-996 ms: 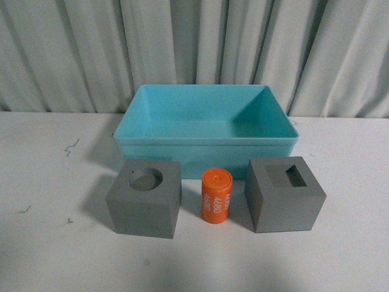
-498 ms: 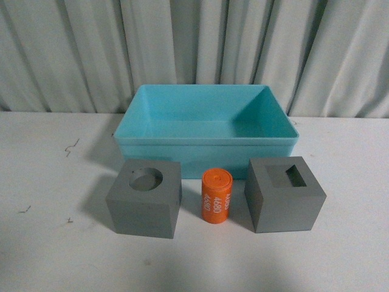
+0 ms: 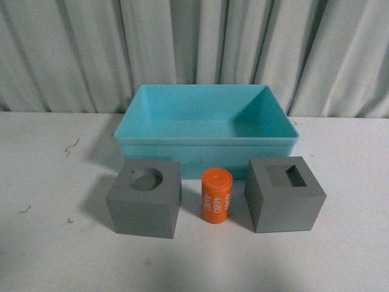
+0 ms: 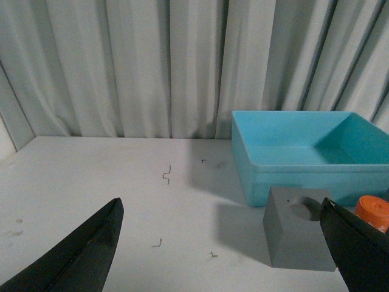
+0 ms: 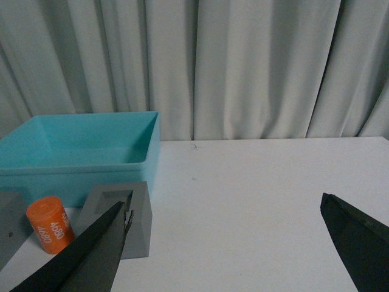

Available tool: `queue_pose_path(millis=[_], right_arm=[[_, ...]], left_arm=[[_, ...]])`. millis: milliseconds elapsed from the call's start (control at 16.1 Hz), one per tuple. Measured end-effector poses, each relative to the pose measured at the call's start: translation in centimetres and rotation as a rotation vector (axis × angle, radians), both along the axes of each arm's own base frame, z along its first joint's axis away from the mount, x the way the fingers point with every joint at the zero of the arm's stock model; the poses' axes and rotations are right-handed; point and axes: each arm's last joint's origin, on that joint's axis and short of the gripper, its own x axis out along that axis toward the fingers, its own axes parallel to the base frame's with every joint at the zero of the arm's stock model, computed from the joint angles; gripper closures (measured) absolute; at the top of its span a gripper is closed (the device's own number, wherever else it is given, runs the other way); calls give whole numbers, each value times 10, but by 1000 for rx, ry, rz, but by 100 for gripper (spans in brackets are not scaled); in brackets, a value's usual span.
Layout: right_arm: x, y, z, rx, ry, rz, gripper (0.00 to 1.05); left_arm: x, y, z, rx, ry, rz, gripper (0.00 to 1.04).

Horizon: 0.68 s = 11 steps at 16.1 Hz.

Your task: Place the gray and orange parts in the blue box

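Nothing has moved in the last second. The gray cube with round recess (image 3: 144, 207), the orange cylinder (image 3: 217, 198) and the gray cube with square recess (image 3: 284, 201) stand in a row on the bench (image 3: 48, 182), just in front of the blue box (image 3: 206, 155). None is inside it. The left tool (image 4: 220, 207) and the right tool (image 5: 222, 204) are both wide open and hold nothing. I judge that no part is picked yet.

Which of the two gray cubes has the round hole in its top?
The left cube, left of the orange cylinder. Its recess is round; the right cube has a square one.
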Motion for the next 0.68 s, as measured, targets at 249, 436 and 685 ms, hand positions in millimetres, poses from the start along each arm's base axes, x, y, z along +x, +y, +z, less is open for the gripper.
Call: queue_pose_path(millis=[249, 436, 685], right_arm=[[0, 0, 0, 0, 0, 0, 6], [0, 0, 0, 0, 0, 0, 6], [0, 0, 0, 0, 0, 0, 6]], left_arm=[[0, 0, 0, 0, 0, 0, 7], [0, 0, 0, 0, 0, 0, 7], [0, 0, 0, 0, 0, 0, 7]])
